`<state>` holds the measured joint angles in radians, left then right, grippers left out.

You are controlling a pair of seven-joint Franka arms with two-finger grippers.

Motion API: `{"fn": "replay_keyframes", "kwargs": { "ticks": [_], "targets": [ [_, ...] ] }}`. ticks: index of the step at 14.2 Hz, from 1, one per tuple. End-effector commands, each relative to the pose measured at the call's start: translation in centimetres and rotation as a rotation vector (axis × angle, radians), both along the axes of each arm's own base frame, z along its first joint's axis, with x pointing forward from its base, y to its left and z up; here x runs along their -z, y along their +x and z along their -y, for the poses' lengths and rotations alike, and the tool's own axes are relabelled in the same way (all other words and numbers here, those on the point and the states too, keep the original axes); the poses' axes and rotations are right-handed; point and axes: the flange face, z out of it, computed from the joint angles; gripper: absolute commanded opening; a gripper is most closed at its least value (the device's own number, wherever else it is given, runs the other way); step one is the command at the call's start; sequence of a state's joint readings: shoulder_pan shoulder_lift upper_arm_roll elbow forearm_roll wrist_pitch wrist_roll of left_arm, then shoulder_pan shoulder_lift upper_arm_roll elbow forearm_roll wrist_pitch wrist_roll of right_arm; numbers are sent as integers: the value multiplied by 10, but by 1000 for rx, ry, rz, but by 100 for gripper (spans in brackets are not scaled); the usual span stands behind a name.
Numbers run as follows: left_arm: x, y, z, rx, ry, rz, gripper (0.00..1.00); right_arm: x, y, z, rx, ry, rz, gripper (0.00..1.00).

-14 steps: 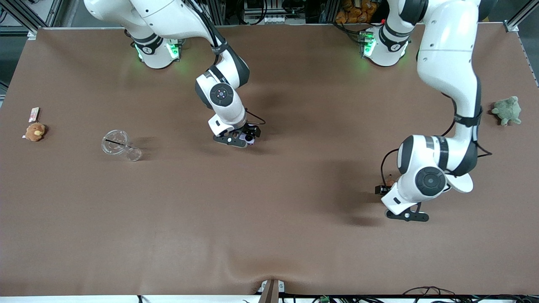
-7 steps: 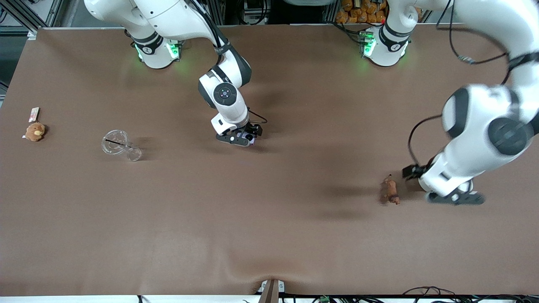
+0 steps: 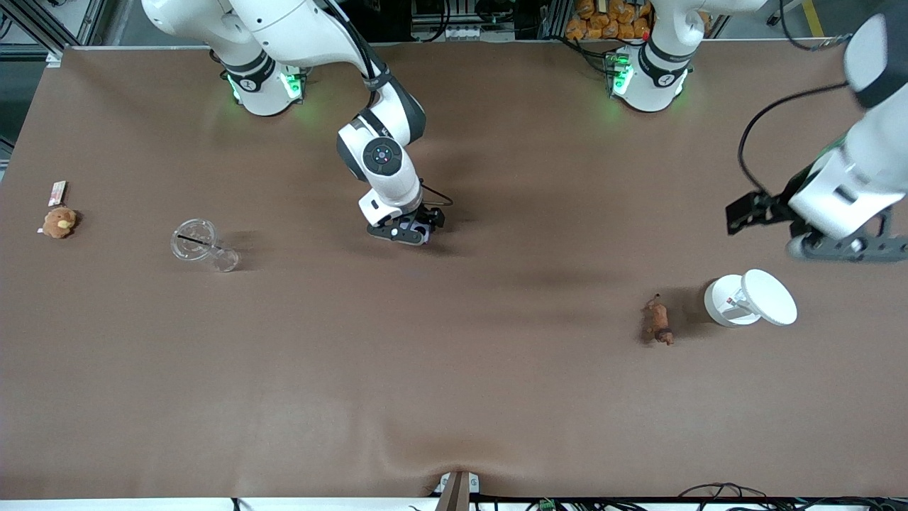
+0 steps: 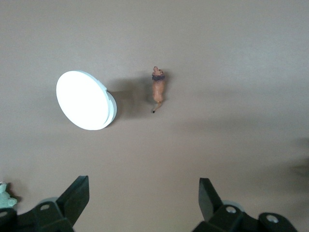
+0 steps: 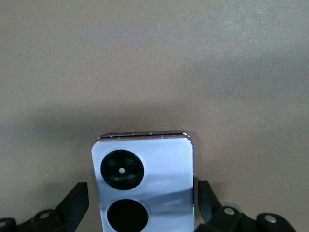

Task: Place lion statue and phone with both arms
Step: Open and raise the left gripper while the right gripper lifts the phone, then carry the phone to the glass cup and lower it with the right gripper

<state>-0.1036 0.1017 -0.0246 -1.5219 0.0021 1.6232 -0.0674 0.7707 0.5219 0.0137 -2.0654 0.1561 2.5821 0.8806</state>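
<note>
The lion statue point(image 3: 658, 323), a tiny reddish-brown figurine, lies on the brown cloth beside a white round stand point(image 3: 748, 299). It also shows in the left wrist view as the lion statue point(image 4: 158, 89). My left gripper point(image 3: 848, 247) hangs open and empty in the air over the cloth near the left arm's end; the left gripper point(image 4: 143, 193) holds nothing. The lilac phone point(image 5: 142, 183) lies flat on the cloth mid-table. My right gripper point(image 3: 408, 233) is low over it. The right gripper point(image 5: 140, 189) is open, with a finger on each side of the phone.
A clear glass point(image 3: 202, 245) lies on its side toward the right arm's end. An orange-brown plush point(image 3: 58, 222) and a small card point(image 3: 57, 191) sit near that edge. A bit of grey-green plush point(image 4: 3, 193) shows. The cloth lies smooth near the front edge point(image 3: 425, 454).
The left arm rose and swung away toward its end of the table, uncovering the lion statue and the white stand. The right gripper shifted only slightly over the phone.
</note>
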Motion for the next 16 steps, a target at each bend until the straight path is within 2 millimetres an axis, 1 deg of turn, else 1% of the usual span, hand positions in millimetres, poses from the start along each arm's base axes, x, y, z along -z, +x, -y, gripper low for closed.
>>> {"fn": "replay_keyframes", "kwargs": {
  "ticks": [1,2,3,4,6,7,8,9,11,12,13,14,16],
  "targets": [
    [-13,-25,4,-5,22,-19,100,8,-2,-1,2,-5,5,86],
    [-19,-34,4,1,27,-31,100,8,-3,0,-7,-7,4,62],
    [-23,-41,4,7,29,-34,100,7,-2,-1,-17,-7,5,24],
    [-22,-47,3,9,35,-52,100,1,2,-3,-23,-2,10,0],
    [-24,-53,2,30,81,-83,100,-14,14,-1,-17,-3,4,0],
    [-24,-53,0,50,99,-83,100,-21,23,8,-20,-15,-9,0],
    [-27,-52,-1,68,97,-78,100,-30,36,26,-40,-25,-22,0],
    [-37,-49,-5,78,93,-58,100,-40,47,43,-54,-27,-38,0],
    [-45,-50,-5,80,87,-49,100,-60,67,76,-37,-27,-60,0],
    [-50,-50,-6,72,84,-39,100,-67,76,96,-40,-31,-82,0],
    [-56,-50,-6,71,77,-29,100,-72,84,117,-54,-30,-99,0],
    [-59,-49,-10,62,67,-22,100,-74,89,143,-58,-27,-109,0],
    [-65,-49,-20,41,29,-14,100,-78,94,194,-96,-9,-117,0]
  ]
}}
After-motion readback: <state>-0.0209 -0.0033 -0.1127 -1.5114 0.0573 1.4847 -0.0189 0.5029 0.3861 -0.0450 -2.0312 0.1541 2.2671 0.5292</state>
